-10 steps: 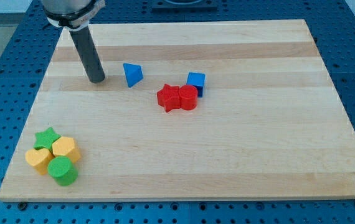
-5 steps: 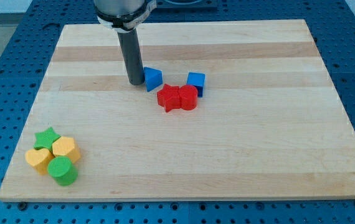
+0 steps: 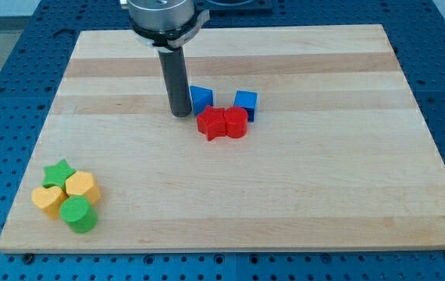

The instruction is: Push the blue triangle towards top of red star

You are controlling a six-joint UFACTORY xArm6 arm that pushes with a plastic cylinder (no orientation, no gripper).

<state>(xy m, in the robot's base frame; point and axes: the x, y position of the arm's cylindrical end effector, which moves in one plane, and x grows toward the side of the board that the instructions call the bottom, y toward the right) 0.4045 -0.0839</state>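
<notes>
The blue triangle point(image 3: 201, 98) lies on the wooden board, just above and slightly left of the red star point(image 3: 211, 123). My tip point(image 3: 180, 114) stands right against the triangle's left side, to the upper left of the star. A red cylinder-like block point(image 3: 236, 122) touches the star's right side. A blue cube point(image 3: 245, 104) sits just above that red block, to the right of the triangle.
A cluster sits at the board's lower left: a green star point(image 3: 59, 172), a yellow hexagon point(image 3: 82, 186), a yellow heart point(image 3: 48, 200) and a green cylinder point(image 3: 78, 214). The board point(image 3: 324, 187) lies on a blue perforated table.
My tip moved right and slightly down, pushing the blue triangle right until it lies just above the red star. The other blocks have not moved.
</notes>
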